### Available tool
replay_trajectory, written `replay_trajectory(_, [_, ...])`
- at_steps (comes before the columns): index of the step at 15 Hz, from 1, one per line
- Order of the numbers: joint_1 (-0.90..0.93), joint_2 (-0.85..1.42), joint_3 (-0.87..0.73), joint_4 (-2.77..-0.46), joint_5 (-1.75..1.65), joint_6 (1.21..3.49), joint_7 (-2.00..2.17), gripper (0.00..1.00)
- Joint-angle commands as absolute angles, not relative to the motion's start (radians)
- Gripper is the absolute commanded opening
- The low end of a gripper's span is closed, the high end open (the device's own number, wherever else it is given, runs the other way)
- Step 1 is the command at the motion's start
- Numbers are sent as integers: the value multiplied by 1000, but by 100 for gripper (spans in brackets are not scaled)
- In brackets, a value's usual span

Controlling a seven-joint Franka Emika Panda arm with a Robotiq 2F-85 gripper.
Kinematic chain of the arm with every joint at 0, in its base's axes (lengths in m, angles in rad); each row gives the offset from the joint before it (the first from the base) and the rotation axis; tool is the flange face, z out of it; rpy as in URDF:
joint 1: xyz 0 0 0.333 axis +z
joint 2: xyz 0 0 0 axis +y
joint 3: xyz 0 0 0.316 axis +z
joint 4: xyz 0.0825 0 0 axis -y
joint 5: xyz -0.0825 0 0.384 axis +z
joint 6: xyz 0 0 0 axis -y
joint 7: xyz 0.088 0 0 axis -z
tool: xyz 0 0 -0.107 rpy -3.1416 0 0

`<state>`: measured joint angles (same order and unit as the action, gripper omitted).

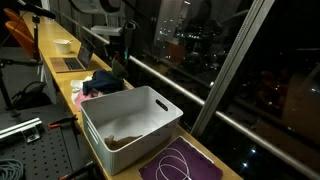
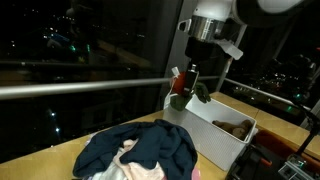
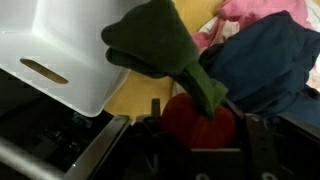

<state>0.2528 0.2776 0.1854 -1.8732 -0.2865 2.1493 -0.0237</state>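
Release step, I judge: am hovering my gripper (image 2: 190, 88) beside white bin (image 1: 130, 135), green-red cloth (image 3: 150, 45) between jaws, grip I cannot tell; next wants rim clearance

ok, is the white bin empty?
Not empty. The white bin has a brown item lying on its floor, visible in both exterior views.

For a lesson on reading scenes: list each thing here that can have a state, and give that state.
End effector: raised beside the bin, a green-and-red item between its fingers; whether it is clamped is unclear.
Item: hanging in the air.
Bin: upright, open-topped, with a brown thing inside.
Clothes: heaped beside the bin.
Cable: looped on a purple mat.
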Motion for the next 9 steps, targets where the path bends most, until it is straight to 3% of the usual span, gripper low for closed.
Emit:
replay_trajectory(1, [229,259,172,-1907,-257,2138,-28,95])
replay_trajectory(3, [213,254,167,-1930,-244,2147,-30,100])
replay_trajectory(9, [152,222,132,-2027,-231,2183,-40,100])
